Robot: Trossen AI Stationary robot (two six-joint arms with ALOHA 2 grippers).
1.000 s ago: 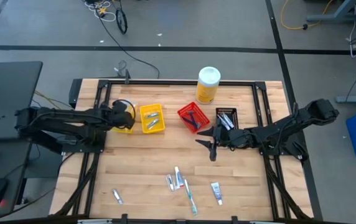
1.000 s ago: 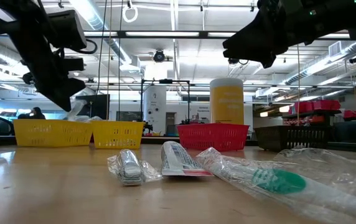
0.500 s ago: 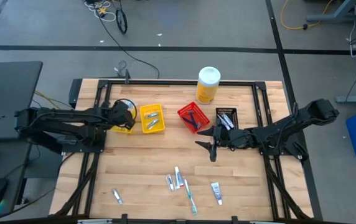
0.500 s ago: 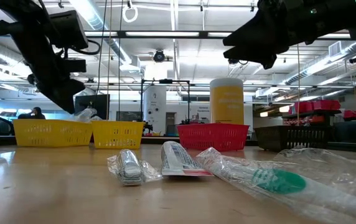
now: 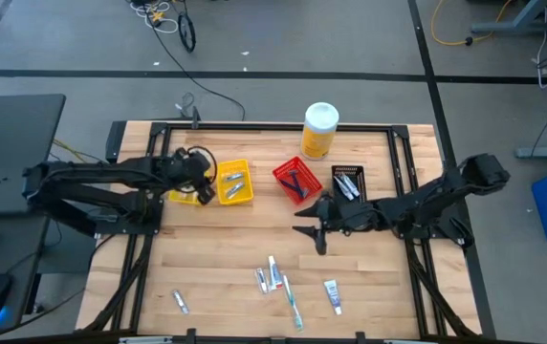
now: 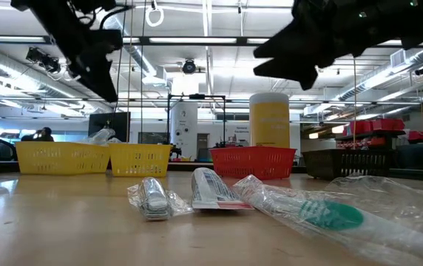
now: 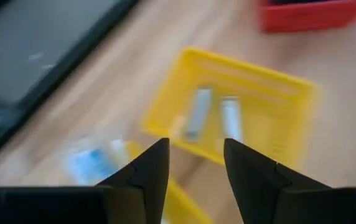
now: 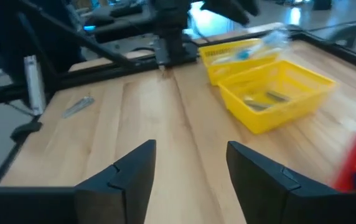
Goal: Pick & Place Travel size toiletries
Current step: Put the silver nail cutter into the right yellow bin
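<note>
High view: toiletries (image 5: 283,284) loose at lower centre of worktop (image 5: 216,248); left claw (image 5: 200,177) and right claw (image 5: 314,232) above, apart from them.

Low view: wrapped toothbrush (image 6: 322,214) light, crinkly, likely slippery; best pinched mid-handle.

Wrist views: both claws parted, empty.

A robotics lab or industrial workshop: bare ceiling ducts (image 6: 389,74) and strip lights (image 6: 208,41), a concrete floor (image 5: 273,38) strewn with cables (image 5: 164,19), a wooden bench (image 5: 226,248) in a black metal frame (image 5: 254,125)
</note>
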